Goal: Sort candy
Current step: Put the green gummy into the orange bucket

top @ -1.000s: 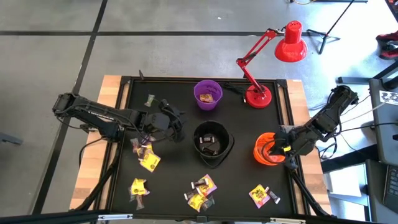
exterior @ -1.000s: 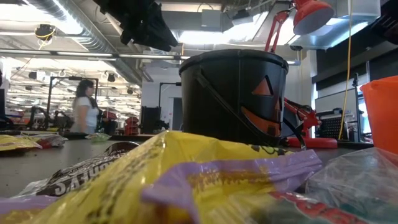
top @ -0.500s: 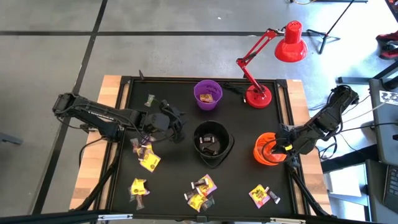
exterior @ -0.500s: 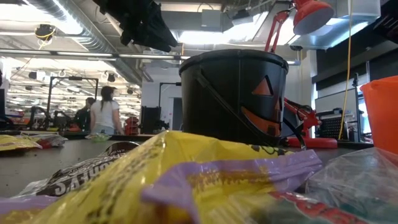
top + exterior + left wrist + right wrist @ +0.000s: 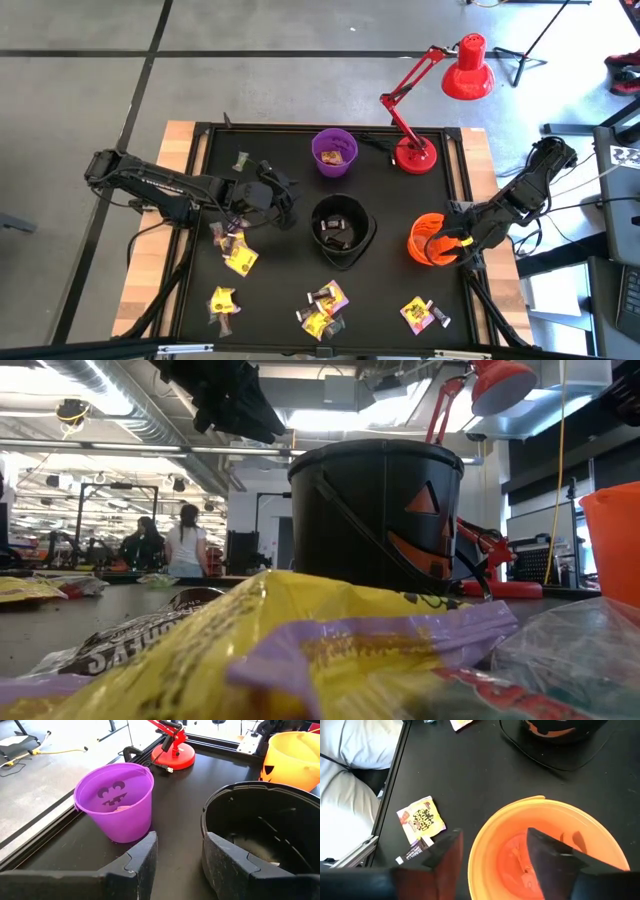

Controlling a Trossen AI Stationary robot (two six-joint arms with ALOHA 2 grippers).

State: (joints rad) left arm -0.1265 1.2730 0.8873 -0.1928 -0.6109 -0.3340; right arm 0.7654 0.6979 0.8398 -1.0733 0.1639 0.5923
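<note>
Right gripper (image 5: 492,857) hangs over the orange bowl (image 5: 432,240), fingers parted and empty. Left gripper (image 5: 177,855) waits beside the black bowl (image 5: 341,230), fingers part open, holding nothing. Candy (image 5: 240,258) lies scattered on the tabletop (image 5: 270,280), more near its front edge; some sits in the purple bowl (image 5: 334,152)

Risks, as judged: the right arm, moving off low, could catch the orange rim and tip the bowl. The left arm could knock the black bowl. The red lamp (image 5: 425,100) crowds the far side

The orange bowl (image 5: 600,840) looked like glossy plastic; the bench (image 5: 470,775) was matt black; candy (image 5: 420,822) wrappers seemed shiny foil.
</note>
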